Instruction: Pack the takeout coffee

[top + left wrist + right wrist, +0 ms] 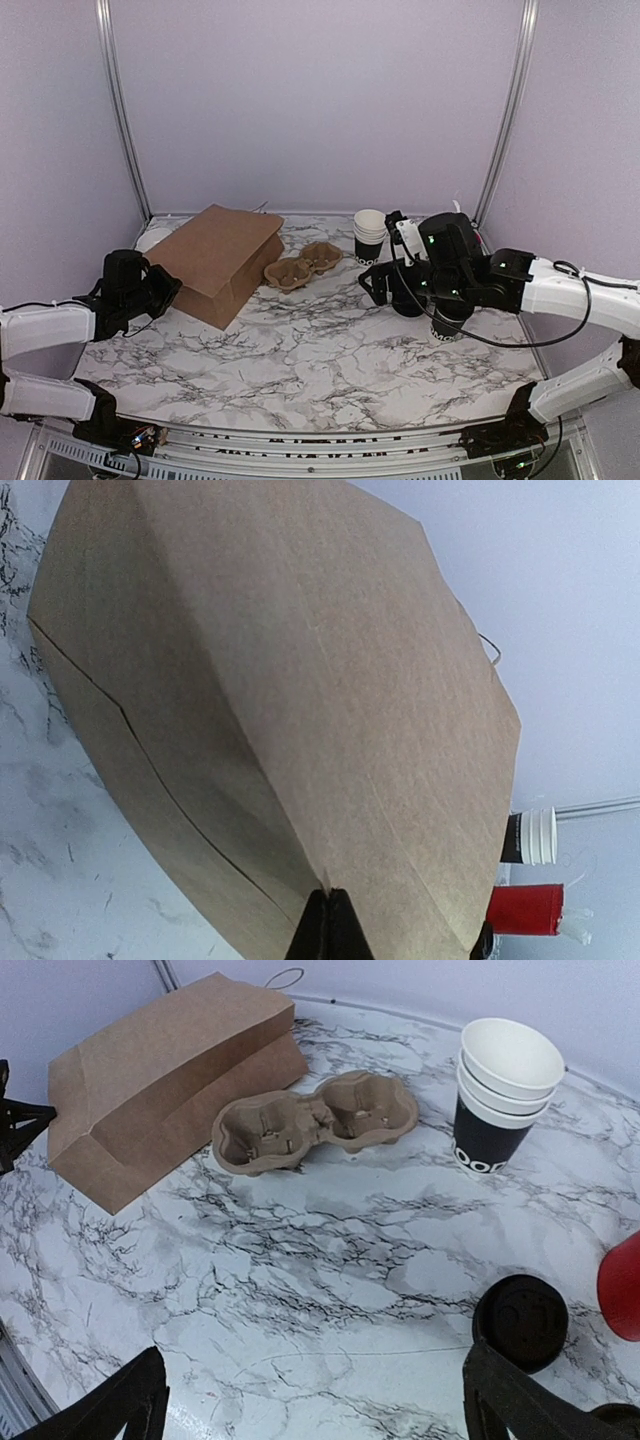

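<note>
A brown paper bag (215,255) lies flat at the left of the marble table; it also shows in the left wrist view (300,700) and the right wrist view (170,1070). My left gripper (163,285) is shut on the bag's near edge (330,925). A small black cup (446,328), mostly hidden under my right arm, stands at the right; I can see its lid in the right wrist view. My right gripper (385,262) hangs wide open and empty above the table (315,1405).
A cardboard two-cup carrier (303,265) (310,1125) lies beside the bag. A stack of white-rimmed black cups (369,235) (500,1090) stands at the back. A low round black lid pile (520,1322) sits by my right finger, beside a red holder (622,1285).
</note>
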Robot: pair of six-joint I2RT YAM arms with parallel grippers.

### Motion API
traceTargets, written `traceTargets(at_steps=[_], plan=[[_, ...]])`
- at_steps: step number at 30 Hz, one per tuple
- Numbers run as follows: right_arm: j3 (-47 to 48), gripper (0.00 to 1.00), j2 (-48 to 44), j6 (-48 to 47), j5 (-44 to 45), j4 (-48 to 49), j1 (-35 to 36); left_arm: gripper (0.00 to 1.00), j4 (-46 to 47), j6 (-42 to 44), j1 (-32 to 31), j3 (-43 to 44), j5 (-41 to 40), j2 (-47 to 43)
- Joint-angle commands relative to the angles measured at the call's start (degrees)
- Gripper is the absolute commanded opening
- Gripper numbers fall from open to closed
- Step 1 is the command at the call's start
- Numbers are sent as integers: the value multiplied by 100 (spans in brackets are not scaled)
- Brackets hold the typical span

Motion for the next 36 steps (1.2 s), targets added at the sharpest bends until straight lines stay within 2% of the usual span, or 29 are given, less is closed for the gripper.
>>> traceTargets(at_steps=[1, 8, 17, 28, 36], plan=[[785, 100, 607, -305, -604, 550, -2, 0, -299, 459, 30, -286, 398, -887], [1278, 100, 970, -328, -1341, 611, -274, 0, -1801, 1169, 33, 66, 402, -2345], [1609, 100, 880, -331, -2262, 451, -922, 0, -2540, 2167, 29, 654, 1215, -3197], [1663, 100, 658, -214, -3194, 499, -1444, 0, -2602, 2754, 34, 1306, 2490, -3393], [1216, 100, 552, 34, -4115, 917, -2087, 0, -2582, 2904, 26, 1506, 3072, -3329]])
